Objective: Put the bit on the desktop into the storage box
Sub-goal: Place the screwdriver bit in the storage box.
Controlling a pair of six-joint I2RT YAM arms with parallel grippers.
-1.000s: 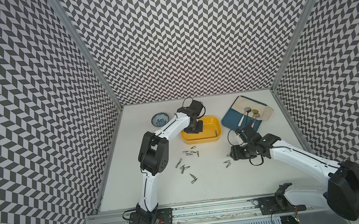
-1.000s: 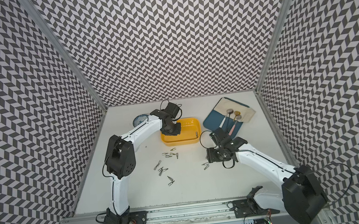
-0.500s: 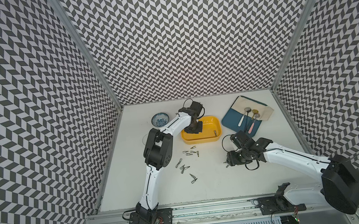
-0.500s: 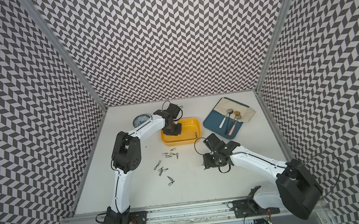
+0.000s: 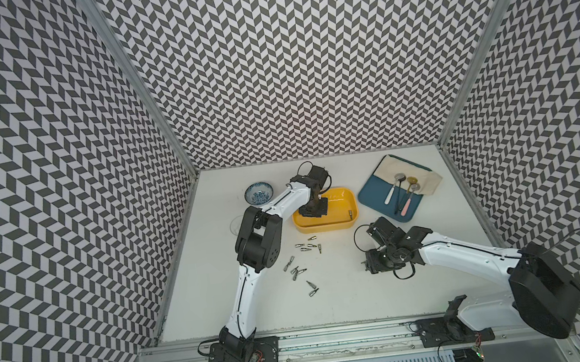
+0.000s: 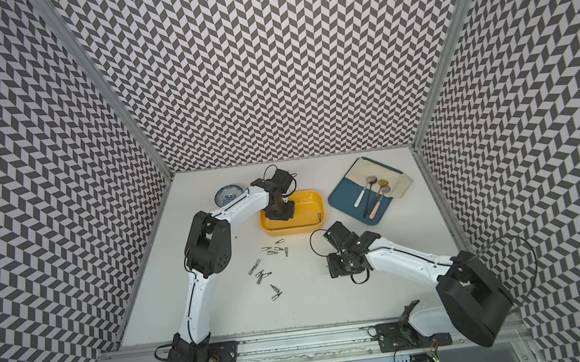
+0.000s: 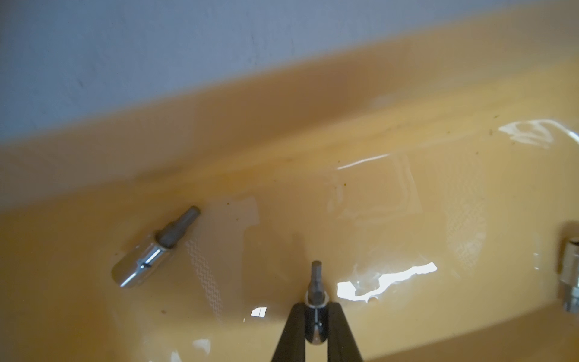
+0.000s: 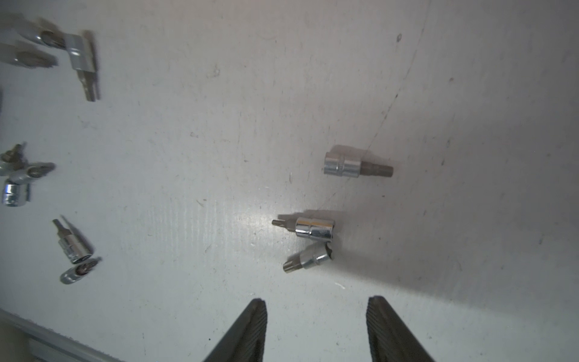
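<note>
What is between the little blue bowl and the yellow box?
The white left arm spans that gap; both top views show it.

Left arm (image 5: 245, 296) and right arm (image 5: 468, 256) — white shells, black joints, thin looping black cables.

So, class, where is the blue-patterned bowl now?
In both top views the bowl sits at the back of the desktop, on the robot's left, near the storage box.
</note>
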